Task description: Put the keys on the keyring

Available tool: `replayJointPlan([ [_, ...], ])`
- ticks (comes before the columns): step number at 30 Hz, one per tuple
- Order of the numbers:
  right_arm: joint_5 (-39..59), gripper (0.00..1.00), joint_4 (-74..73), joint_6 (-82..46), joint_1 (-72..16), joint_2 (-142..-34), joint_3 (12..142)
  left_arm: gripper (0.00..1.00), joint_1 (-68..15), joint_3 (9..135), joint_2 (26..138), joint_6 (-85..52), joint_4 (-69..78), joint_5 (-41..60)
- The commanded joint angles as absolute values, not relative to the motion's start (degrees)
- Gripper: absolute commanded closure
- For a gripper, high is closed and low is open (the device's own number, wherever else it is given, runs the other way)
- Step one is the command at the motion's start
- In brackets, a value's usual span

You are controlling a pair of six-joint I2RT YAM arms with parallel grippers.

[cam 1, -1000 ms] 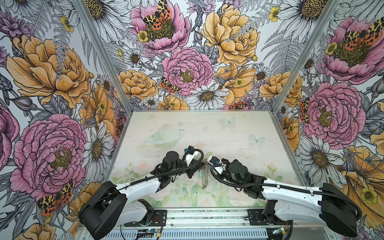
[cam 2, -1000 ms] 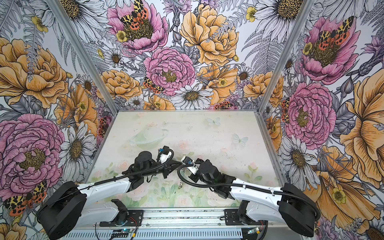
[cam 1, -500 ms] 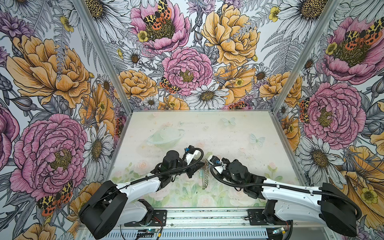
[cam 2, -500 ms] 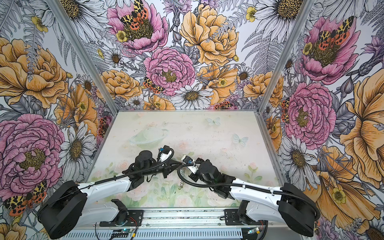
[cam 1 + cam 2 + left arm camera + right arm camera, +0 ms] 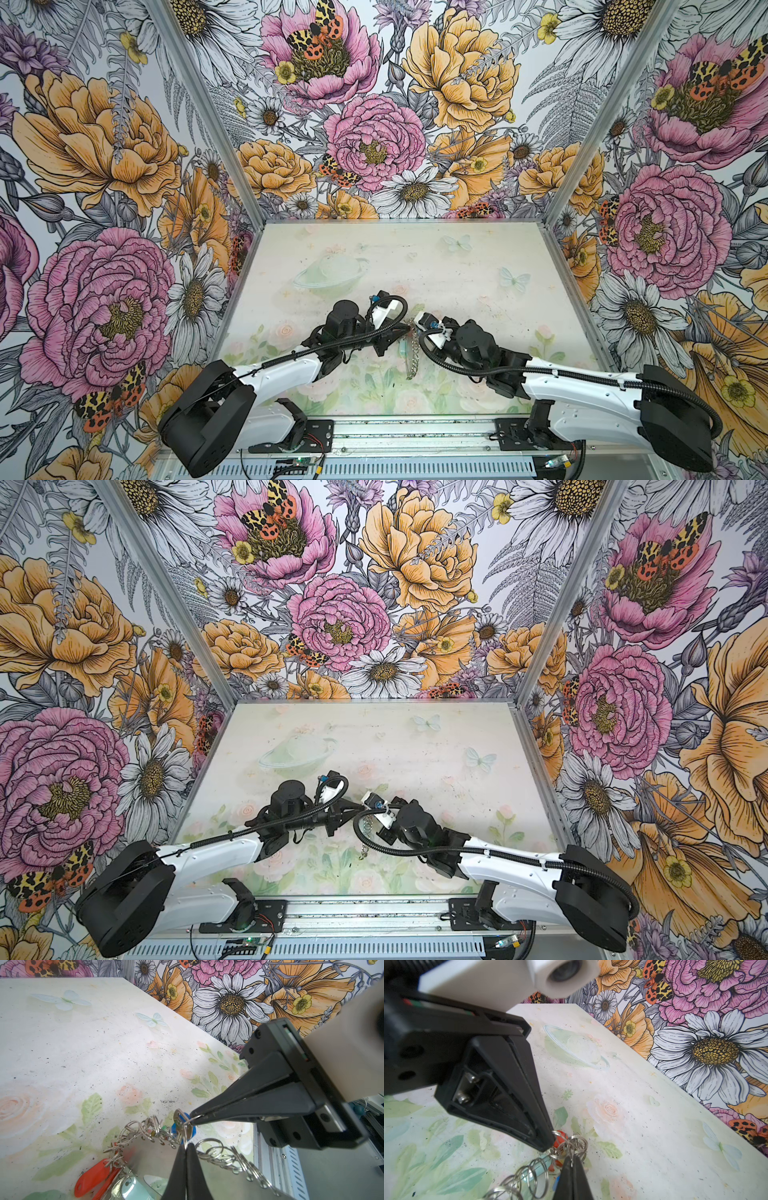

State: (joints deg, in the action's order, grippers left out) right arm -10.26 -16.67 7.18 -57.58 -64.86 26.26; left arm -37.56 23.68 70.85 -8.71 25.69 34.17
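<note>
1. Left gripper (image 5: 185, 1148), pressed shut, pinches the keyring (image 5: 149, 1153) rim, steadying it between your arms.
2. Right gripper (image 5: 192, 1119) nips the blue key (image 5: 193, 1130) by its ring, likely so you can thread it on.

Left gripper (image 5: 357, 806) and right gripper (image 5: 367, 811) meet tip to tip over the near middle of the surface (image 5: 415, 750), jaws closed. Keyring (image 5: 365, 837) hangs edge-on, chain-like, directly below the tips.
</note>
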Motion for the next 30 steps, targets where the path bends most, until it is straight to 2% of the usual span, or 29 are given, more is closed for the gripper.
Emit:
replayJointPlan([
  [1,-9.6,1.0,-18.3,7.6,-58.3,-65.5,26.8,1.0,-36.9,25.7,70.8,-9.1,28.2,35.6],
  [30,-9.8,1.0,-17.3,8.7,-59.7,-66.4,27.1,1.0,-36.7,26.4,71.7,-10.0,28.2,35.4],
])
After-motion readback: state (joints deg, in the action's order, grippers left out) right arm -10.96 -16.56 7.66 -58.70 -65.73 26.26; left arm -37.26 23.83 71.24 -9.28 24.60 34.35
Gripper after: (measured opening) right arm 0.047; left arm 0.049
